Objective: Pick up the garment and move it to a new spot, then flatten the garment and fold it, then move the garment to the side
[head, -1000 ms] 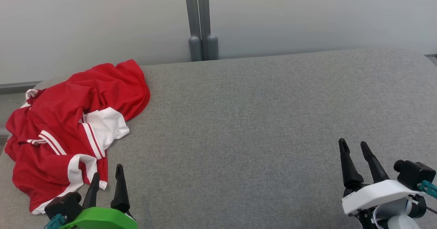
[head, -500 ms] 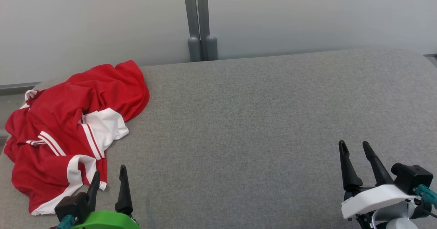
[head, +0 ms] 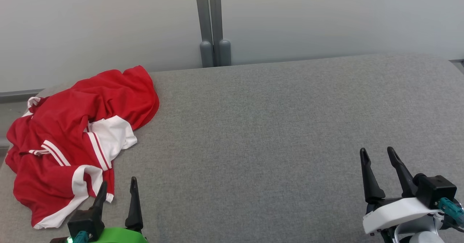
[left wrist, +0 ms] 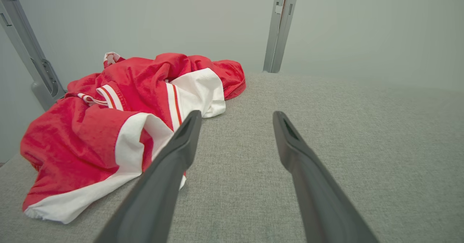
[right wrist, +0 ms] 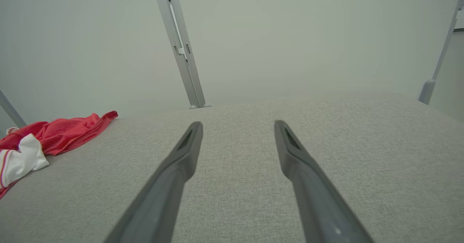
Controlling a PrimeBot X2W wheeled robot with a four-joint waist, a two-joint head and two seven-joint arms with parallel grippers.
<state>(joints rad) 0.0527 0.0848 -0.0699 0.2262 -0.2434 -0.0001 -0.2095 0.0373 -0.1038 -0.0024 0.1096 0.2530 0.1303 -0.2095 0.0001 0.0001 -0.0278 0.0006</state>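
The garment [head: 72, 127], a red shirt with white bands and stripes, lies crumpled at the left end of the grey padded table [head: 272, 127]. It also shows in the left wrist view as the garment [left wrist: 119, 109] and at the left edge of the right wrist view as the garment [right wrist: 47, 138]. My left gripper [head: 119, 185] stands open at the lower left, just in front of the garment's near hem, nothing between its fingers. My right gripper [head: 377, 154] stands open at the lower right, far from the garment, over bare table.
A grey metal post [head: 212, 25] stands behind the table's far edge against a pale wall. Another post [left wrist: 25, 54] rises behind the garment at the table's left end. The table's far right corner [head: 449, 60] is rounded.
My left gripper has drawn back toward the bottom edge. The right gripper shifted slightly. The garment lies as before.
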